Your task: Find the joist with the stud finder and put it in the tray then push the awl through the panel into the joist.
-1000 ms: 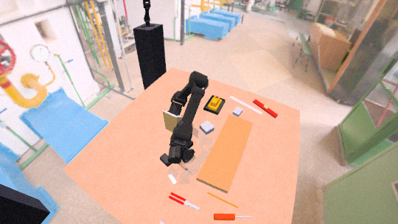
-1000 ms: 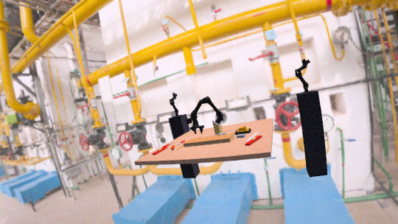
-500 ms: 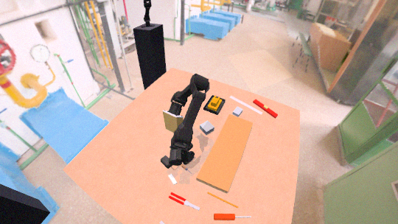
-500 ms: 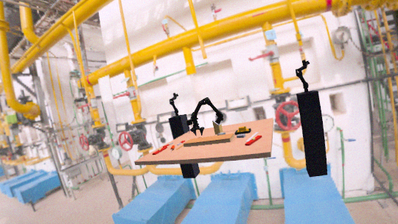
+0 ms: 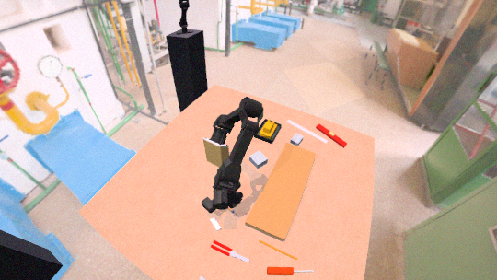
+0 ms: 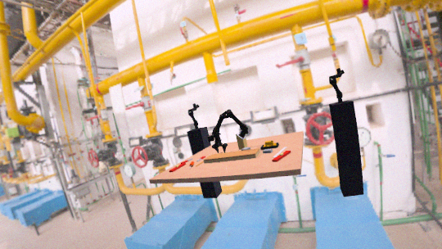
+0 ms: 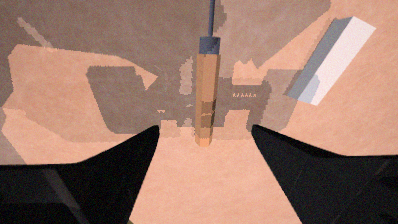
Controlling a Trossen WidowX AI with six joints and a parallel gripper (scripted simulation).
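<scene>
Spread wide and pinching nothing, the claw (image 7: 205, 145) hangs low over the tabletop (image 5: 138, 193), its two dark fingers framing the butt end of the awl (image 7: 207, 90) in the wrist view. That awl lies flat, its tan wooden handle running straight away from the claw, then a dark blue collar, then the thin shaft leaving the top edge of the picture; its long axis sits midway between the fingers and crosswise to their closing line, so the judgement is that a short advance along that axis and a descent would bring the handle between the pads. Left to right in the top view come the arm's tan base block (image 5: 215, 152), the claw (image 5: 221, 201) with the awl mostly hidden beneath it, a small white block (image 5: 214, 224) near it, and then the long orange floor panel (image 5: 282, 190) just to the right, apart from the claw. Farther back, the yellow stud finder (image 5: 269, 128) already rests in the black tray (image 5: 274, 138), so the search and stowing steps look done and the awl pickup is in hand. A pale grey block (image 7: 332, 57) lies tilted at the right of the wrist view. Faint marks show in the shadow beside the handle, too small to read; no brand or label is legible anywhere.
</scene>
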